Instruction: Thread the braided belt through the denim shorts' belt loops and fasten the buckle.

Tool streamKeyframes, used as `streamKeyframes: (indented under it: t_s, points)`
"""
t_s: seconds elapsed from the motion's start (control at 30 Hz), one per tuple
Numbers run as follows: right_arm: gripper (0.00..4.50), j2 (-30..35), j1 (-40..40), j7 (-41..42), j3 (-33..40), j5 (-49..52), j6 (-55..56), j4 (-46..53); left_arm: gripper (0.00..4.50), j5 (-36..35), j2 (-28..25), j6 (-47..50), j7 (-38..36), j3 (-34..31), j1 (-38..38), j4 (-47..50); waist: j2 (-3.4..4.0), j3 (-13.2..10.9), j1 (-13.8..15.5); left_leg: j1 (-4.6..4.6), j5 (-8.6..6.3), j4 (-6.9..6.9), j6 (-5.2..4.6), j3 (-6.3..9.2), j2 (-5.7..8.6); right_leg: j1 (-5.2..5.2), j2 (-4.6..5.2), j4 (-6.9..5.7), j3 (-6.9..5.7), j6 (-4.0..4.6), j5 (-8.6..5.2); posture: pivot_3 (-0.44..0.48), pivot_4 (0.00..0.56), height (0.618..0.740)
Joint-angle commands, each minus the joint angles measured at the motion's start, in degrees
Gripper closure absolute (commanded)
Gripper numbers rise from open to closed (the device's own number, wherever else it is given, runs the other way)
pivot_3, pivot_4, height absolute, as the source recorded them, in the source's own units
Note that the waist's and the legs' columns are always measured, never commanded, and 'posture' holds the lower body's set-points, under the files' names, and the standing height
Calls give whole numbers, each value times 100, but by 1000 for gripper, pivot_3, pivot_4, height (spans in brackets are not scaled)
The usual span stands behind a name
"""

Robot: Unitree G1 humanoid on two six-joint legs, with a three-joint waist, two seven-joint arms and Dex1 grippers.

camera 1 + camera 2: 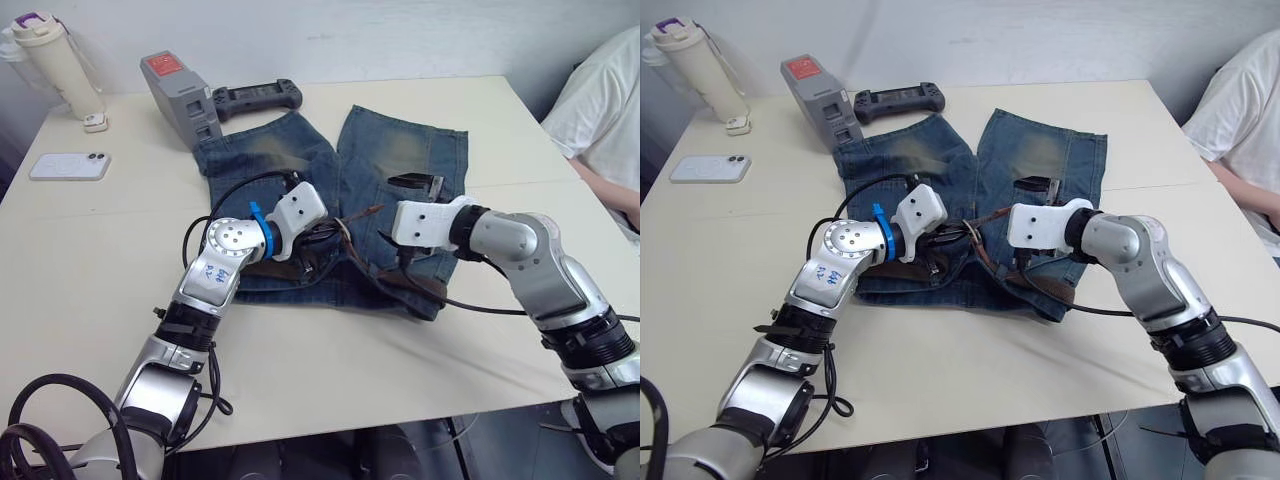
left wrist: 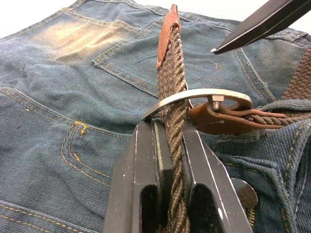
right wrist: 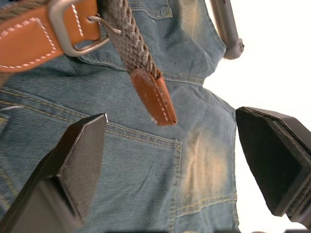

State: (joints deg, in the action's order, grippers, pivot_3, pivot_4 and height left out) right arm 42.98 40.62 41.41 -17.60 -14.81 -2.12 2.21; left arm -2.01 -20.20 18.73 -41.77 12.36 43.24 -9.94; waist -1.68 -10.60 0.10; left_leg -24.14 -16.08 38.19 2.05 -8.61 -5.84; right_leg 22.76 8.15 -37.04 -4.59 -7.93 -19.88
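Observation:
The denim shorts (image 1: 400, 150) lie flat mid-table, waistband nearest me. The braided belt (image 2: 171, 73) runs along the waistband and passes through its silver buckle (image 2: 194, 97). My left gripper (image 2: 167, 127) is shut on the belt just behind the buckle. The belt's tan tip (image 3: 153, 97) sticks up past the buckle. My right gripper (image 3: 172, 141) hangs open just beyond that tip, fingers (image 3: 73, 165) wide apart and touching nothing. The grippers are apart, the right one over the shorts' right leg. I cannot make out the belt loops under the arms and belt.
At the table's back left stand a grey box (image 1: 180, 100), a black controller (image 1: 255, 97), a white phone (image 1: 70, 165) and a cream bottle (image 1: 55, 60). A person in white (image 1: 600, 110) sits at the right edge. Black cables (image 1: 480, 305) trail from both arms.

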Motion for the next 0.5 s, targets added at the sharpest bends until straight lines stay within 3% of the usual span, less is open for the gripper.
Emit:
streamKeyframes:
  t_s: [0.03, 0.07, 0.17, 0.43, 0.5]
  points:
    - [36, -73, 223, 53, 68, -83, 311, -163, 4500, 24, 38, -106, -70, 63, 109, 202, 0, 0, -8, 0, 0, 0, 0, 0, 0, 0, 0, 0, 0, 0, 0, 0, 150, 740]
    - [36, -113, 252, 60, 53, -100, 375, -230, 4500, 27, 43, -114, -74, 62, 120, 203, 0, 0, -9, 0, 0, 0, 0, 0, 0, 0, 0, -1, 0, 0, 0, 0, 150, 740]
    - [827, -257, 301, 107, 6, -133, 546, -389, 4500, 61, 36, -147, -97, 79, 155, 209, 0, 0, -11, 1, 0, 1, 0, 0, 0, 0, 0, 0, 0, 0, 0, 0, 150, 740]
    - [4414, -397, 190, 294, 70, -132, 616, -329, 4500, 22, 4, -103, -143, 30, 150, 224, 1, 0, -14, 1, 0, 1, 0, 0, 0, 0, 0, -1, 0, 0, 0, 0, 150, 740]
    - [4466, -400, 158, 326, 105, -118, 592, -293, 4500, -42, 11, -75, -197, 2, 155, 226, 1, 0, -13, 1, 0, 1, 0, 0, 0, 0, 0, -3, 0, 0, 0, 0, 150, 740]
